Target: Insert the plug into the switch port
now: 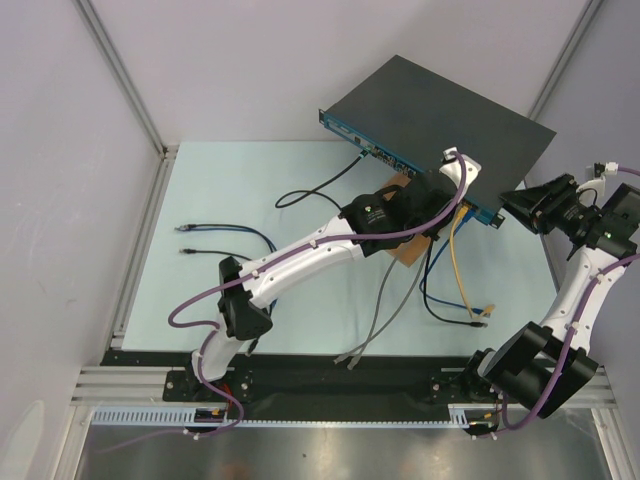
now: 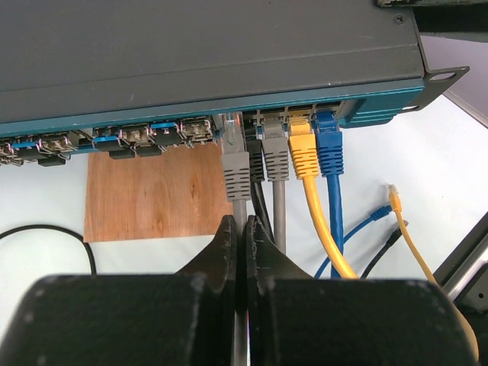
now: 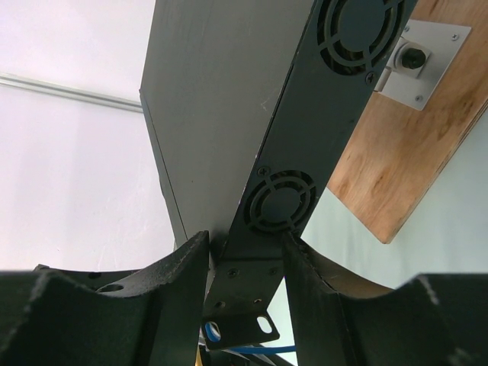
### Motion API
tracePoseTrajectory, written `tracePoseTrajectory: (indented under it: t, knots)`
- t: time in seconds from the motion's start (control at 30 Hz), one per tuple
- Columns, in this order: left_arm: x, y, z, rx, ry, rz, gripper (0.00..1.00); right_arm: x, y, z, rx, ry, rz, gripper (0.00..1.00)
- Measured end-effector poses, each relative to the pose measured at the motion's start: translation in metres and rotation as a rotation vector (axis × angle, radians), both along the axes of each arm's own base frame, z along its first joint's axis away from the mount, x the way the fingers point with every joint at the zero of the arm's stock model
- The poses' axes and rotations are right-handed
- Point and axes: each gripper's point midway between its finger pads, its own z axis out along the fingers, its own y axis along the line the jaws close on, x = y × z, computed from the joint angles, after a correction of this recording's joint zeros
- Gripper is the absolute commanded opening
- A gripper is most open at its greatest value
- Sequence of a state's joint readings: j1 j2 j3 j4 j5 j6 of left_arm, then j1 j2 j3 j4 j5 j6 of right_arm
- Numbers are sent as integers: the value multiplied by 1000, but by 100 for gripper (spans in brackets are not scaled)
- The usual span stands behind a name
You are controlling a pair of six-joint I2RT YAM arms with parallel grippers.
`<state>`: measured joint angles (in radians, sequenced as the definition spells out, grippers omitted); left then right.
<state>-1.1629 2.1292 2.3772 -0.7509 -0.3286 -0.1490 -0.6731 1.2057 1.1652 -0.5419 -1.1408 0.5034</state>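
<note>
Flat black metal switch, blue front face lined with small sockets, askew at far right of pale desk, smooth brown wooden board beneath its front. Right gripper clamped across its vented end. Left gripper pinched shut on grey cable just below ribbed grey plug, clear tip at a socket.

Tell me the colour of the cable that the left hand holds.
Grey: the cable, pinched by the left hand, shows best in the left wrist view.
</note>
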Motion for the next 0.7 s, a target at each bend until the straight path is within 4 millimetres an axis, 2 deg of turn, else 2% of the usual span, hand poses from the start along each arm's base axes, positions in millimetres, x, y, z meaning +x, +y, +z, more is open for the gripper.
tracePoseTrajectory:
  t: [0.1,0.37,0.7]
  knots:
    - [0,0,0,-1,1,1,0,0,0,0,0,0,0,52]
    - [0,0,0,-5,5,4,0,0,0,0,-1,0,0,51]
    - [-1,0,0,-6,7,3,0,1,0,1,-2,-4,0,59]
